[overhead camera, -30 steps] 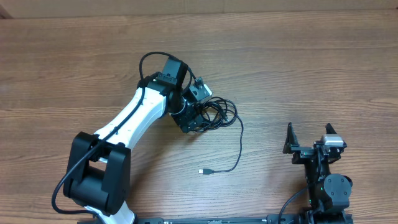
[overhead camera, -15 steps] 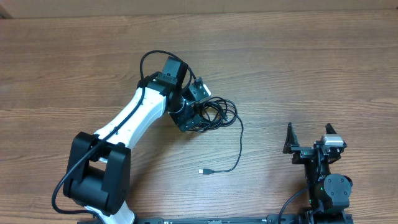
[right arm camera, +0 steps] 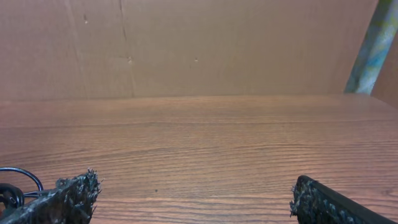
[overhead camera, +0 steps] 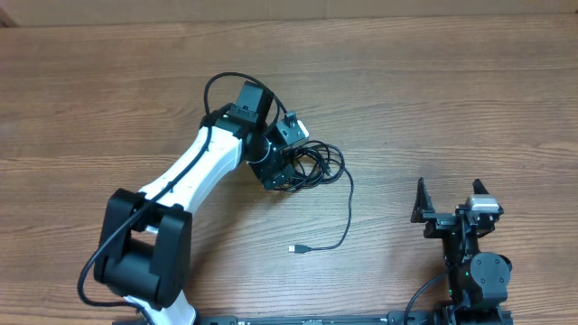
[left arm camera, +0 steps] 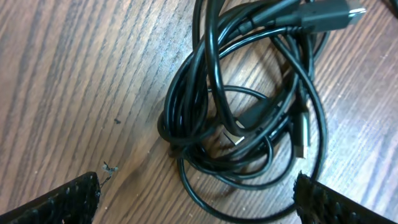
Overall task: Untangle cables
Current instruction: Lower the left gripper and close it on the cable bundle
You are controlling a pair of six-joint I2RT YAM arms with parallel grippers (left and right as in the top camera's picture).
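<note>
The cables (overhead camera: 316, 167) are thin black cords bunched in a knot on the wooden table near its middle. One strand runs down to a small plug (overhead camera: 295, 247). In the left wrist view the knot (left arm camera: 242, 118) takes up the middle and right of the frame, with plugs showing in its middle. My left gripper (overhead camera: 287, 170) is open and hovers over the left side of the knot; its fingertips (left arm camera: 62, 202) stand wide apart at the frame's bottom corners with nothing between them. My right gripper (overhead camera: 449, 199) is open and empty at the lower right, far from the cables.
The wooden table (overhead camera: 452, 99) stretches all around. A brown cardboard wall (right arm camera: 199, 43) stands beyond the table's far edge in the right wrist view. The left arm's white link (overhead camera: 194, 167) crosses the table's left middle.
</note>
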